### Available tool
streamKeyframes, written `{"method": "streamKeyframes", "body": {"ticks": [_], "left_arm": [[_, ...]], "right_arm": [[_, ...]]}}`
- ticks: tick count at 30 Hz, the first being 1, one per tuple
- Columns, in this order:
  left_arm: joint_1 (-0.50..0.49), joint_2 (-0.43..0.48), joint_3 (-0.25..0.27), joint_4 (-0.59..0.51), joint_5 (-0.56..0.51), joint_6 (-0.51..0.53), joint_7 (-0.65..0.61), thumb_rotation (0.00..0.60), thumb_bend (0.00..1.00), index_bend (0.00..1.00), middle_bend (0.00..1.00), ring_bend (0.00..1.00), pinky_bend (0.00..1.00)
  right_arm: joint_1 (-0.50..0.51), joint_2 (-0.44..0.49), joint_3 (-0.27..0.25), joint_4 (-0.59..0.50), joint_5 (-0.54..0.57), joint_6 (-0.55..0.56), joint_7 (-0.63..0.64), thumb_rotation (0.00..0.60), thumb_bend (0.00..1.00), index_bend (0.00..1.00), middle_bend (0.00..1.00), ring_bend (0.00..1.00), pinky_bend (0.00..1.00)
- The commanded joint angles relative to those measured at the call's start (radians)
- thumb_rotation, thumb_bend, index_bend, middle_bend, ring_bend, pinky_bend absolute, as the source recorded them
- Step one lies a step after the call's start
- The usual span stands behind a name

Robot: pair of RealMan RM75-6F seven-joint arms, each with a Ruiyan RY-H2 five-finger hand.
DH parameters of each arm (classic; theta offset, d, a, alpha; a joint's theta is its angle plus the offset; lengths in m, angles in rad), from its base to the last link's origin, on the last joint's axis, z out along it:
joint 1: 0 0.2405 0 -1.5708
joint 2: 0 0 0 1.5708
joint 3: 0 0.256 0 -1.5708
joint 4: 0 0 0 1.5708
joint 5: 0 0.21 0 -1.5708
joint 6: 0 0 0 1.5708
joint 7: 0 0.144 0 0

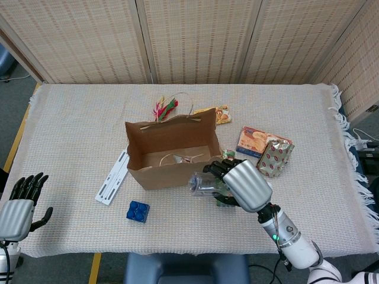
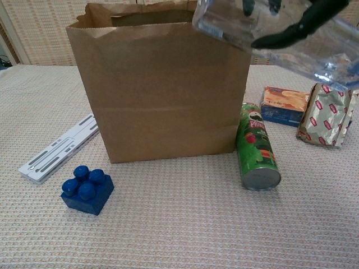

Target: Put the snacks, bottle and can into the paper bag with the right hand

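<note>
My right hand [image 1: 246, 184] holds the clear plastic bottle [image 1: 204, 183] lifted off the table, by the front right corner of the open brown paper bag [image 1: 172, 155]. In the chest view the bottle [image 2: 269, 42] is tilted at the top edge, level with the bag's rim [image 2: 162, 17], with only dark fingertips [image 2: 289, 33] showing. The green can [image 2: 256, 147] lies on its side right of the bag. A silver-red snack packet [image 1: 273, 157], an orange-blue snack pack [image 1: 253, 141] and a small yellow snack packet [image 1: 219, 113] lie on the cloth. My left hand [image 1: 18, 207] hovers open at the front left corner.
A blue toy brick [image 1: 137, 211] and a white flat strip [image 1: 112, 177] lie left of the bag. A red-green item [image 1: 166, 109] rests behind the bag. The table edge [image 1: 177, 253] runs along the front; wicker screens stand behind.
</note>
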Motion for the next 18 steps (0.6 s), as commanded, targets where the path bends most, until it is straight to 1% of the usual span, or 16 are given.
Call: {"method": "streamKeyframes", "body": {"ticks": [1, 5, 8, 10, 13, 18], "left_arm": [[0.000, 0.001, 0.000, -0.001, 0.000, 0.000, 0.000, 0.600, 0.38, 0.00, 0.00, 0.00, 0.00], [-0.001, 0.003, -0.001, -0.003, 0.000, -0.002, -0.002, 0.600, 0.38, 0.00, 0.00, 0.00, 0.00], [-0.002, 0.004, -0.002, -0.003, 0.000, -0.003, -0.005, 0.600, 0.38, 0.00, 0.00, 0.00, 0.00], [-0.002, 0.004, -0.002, -0.002, 0.003, -0.002, -0.007, 0.600, 0.37, 0.00, 0.00, 0.00, 0.00], [-0.003, 0.004, -0.002, -0.001, 0.003, -0.002, -0.009, 0.600, 0.38, 0.00, 0.00, 0.00, 0.00], [-0.005, 0.006, -0.004, -0.001, 0.002, -0.005, -0.008, 0.600, 0.38, 0.00, 0.00, 0.00, 0.00]], "right_arm": [[0.052, -0.012, 0.089, -0.022, 0.055, 0.027, -0.020, 0.600, 0.28, 0.79, 0.66, 0.69, 0.71], [0.129, -0.096, 0.170, 0.025, 0.101, 0.050, -0.067, 0.600, 0.28, 0.78, 0.66, 0.68, 0.71], [0.198, -0.173, 0.218, 0.098, 0.142, 0.058, -0.109, 0.600, 0.28, 0.78, 0.66, 0.68, 0.71], [0.244, -0.227, 0.245, 0.147, 0.193, 0.054, -0.114, 0.600, 0.28, 0.77, 0.66, 0.68, 0.71], [0.305, -0.311, 0.278, 0.223, 0.246, 0.067, -0.116, 0.600, 0.28, 0.76, 0.66, 0.67, 0.71], [0.395, -0.448, 0.314, 0.363, 0.288, 0.104, -0.116, 0.600, 0.28, 0.76, 0.66, 0.67, 0.70]]}}
